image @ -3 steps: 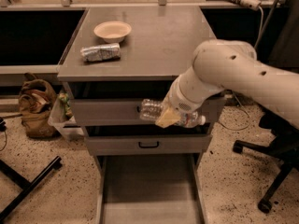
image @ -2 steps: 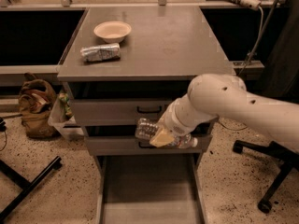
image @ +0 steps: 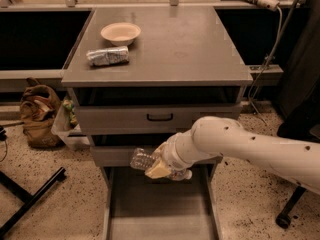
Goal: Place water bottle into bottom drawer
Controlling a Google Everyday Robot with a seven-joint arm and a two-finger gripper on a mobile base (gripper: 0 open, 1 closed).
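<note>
My gripper (image: 162, 168) is shut on the water bottle (image: 143, 160), a clear ribbed plastic bottle held lying sideways, its white cap end poking out to the right of the fingers. The white arm comes in from the right. The bottle hangs just above the back end of the bottom drawer (image: 159, 209), a long grey flat-floored tray pulled out toward me at the foot of the grey cabinet. The bottle is in front of the middle drawer's face and hides its handle.
Top drawer with black handle (image: 160, 117) is closed. On the cabinet top lie a silvery foil snack packet (image: 107, 56) and a white bowl (image: 120, 32). A brown bag (image: 37, 114) sits on the floor at left, black stand legs (image: 27, 201) lower left, a chair base (image: 287, 214) at right.
The gripper with the bottle has come down from in front of the top drawer to just above the open bottom drawer, drifting a little left.
</note>
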